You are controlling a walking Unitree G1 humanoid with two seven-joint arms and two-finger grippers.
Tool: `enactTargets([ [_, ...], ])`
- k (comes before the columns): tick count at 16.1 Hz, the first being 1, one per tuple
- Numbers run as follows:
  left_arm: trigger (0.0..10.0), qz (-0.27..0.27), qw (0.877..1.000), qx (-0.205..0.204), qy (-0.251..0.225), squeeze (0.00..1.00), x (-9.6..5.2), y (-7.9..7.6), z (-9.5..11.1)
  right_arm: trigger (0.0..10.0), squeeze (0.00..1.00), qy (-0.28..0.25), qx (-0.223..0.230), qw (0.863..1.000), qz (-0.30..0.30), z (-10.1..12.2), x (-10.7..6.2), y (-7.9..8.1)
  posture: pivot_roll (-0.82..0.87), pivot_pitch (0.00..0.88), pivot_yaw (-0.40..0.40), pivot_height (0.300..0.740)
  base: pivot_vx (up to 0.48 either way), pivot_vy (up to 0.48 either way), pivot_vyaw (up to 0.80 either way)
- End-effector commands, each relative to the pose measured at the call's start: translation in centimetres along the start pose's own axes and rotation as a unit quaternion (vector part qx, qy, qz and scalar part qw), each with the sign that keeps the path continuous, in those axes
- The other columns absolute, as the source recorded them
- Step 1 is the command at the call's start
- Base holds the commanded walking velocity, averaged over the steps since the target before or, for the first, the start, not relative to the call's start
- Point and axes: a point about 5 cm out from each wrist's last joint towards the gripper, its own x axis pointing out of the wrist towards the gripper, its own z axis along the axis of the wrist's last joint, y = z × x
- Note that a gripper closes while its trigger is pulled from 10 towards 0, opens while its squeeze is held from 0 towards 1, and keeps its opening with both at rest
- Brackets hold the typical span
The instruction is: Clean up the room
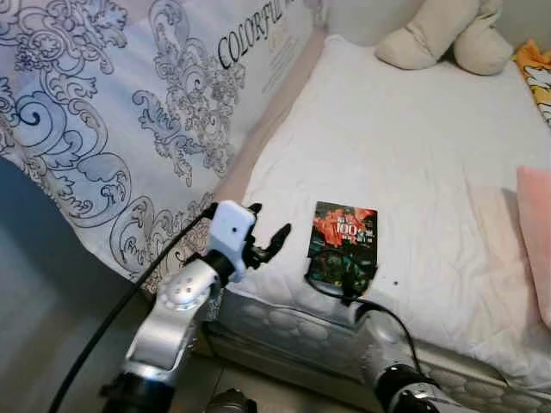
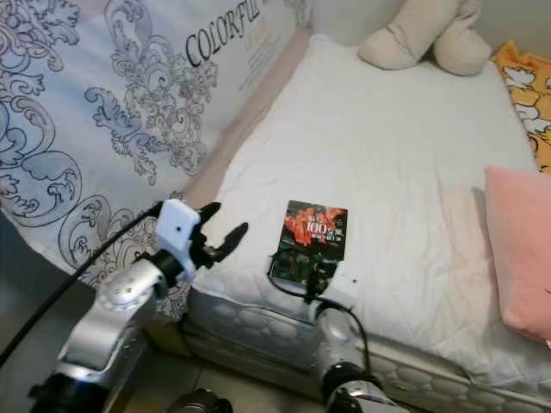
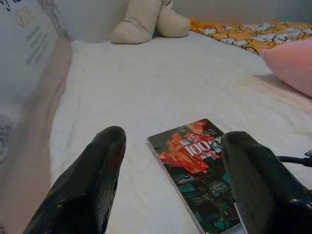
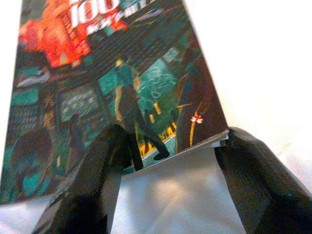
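Right btwn R fingers [image 4: 97, 165]: book [image 1: 343, 243]

- Place: bedroom in a home.
- Bed [image 1: 413, 146]: white sheet, quilted mattress edge.
- Plush toy [image 1: 448, 34]: beige, at the head.
- Pillow [image 2: 521, 258]: pink.
- Bed rail [image 1: 129, 112]: scroll-patterned fabric.

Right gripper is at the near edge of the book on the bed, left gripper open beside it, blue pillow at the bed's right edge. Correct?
One thing is off: the pillow at the bed's right edge is pink, not blue, as the right eye view shows. The rest holds: the right gripper is at the near edge of the book on the bed, and the left gripper is open beside it.
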Motion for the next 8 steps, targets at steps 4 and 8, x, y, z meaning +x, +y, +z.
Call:
enactTargets([
  [4,10.0,-0.008,1.000,0.014,-0.007,0.00,0.8,0.2,0.1,10.0,1.00,-0.045,-0.022,0.999,-0.002,2.2,0.6,-0.1,0.20,0.000,0.015,0.740,0.000,0.000,0.00],
  [8,10.0,-0.027,0.999,0.031,-0.002,0.00,0.5,0.2,-0.1,10.0,1.00,-0.018,0.023,0.999,0.020,2.5,0.8,3.5,0.21,0.000,0.036,0.740,0.000,0.000,0.00],
])
